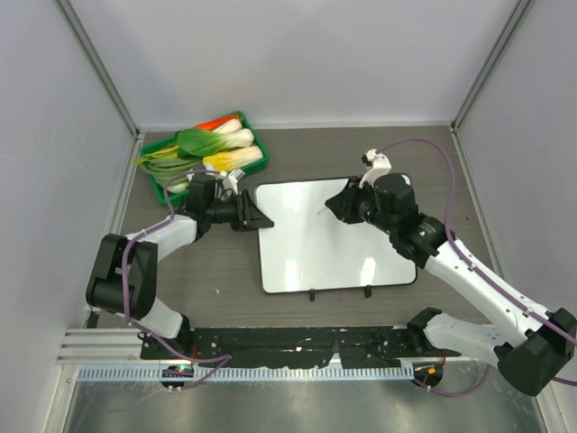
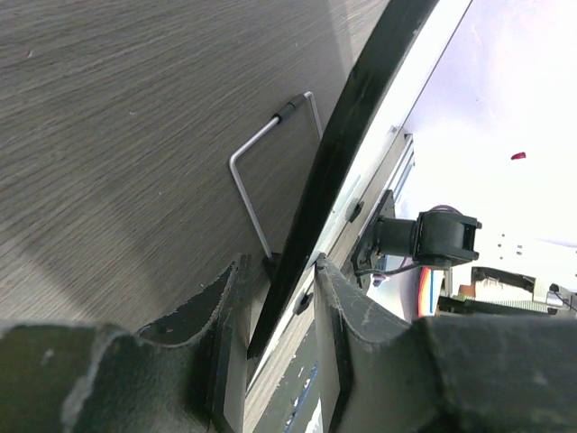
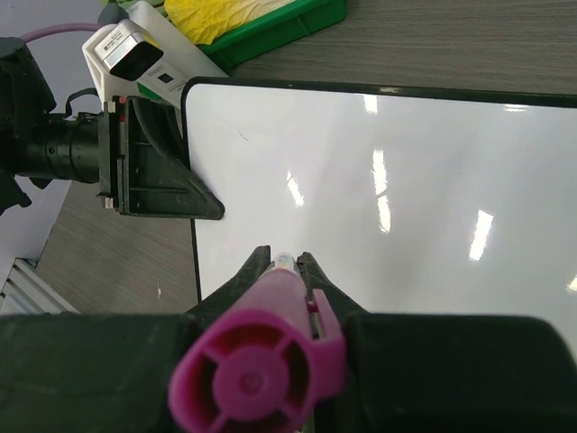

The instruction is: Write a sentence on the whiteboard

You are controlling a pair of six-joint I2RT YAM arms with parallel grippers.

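Now left hand (image 1: 265, 219) clamps the whiteboard (image 1: 306, 253) by its edge; right hand (image 1: 334, 207) grips a pink marker (image 3: 270, 361) over it.

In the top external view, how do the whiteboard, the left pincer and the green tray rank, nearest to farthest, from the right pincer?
From the right pincer, holding a pink marker:
1. whiteboard, directly under it.
2. left pincer, on the board's left edge.
3. green tray, back left, beyond the board.
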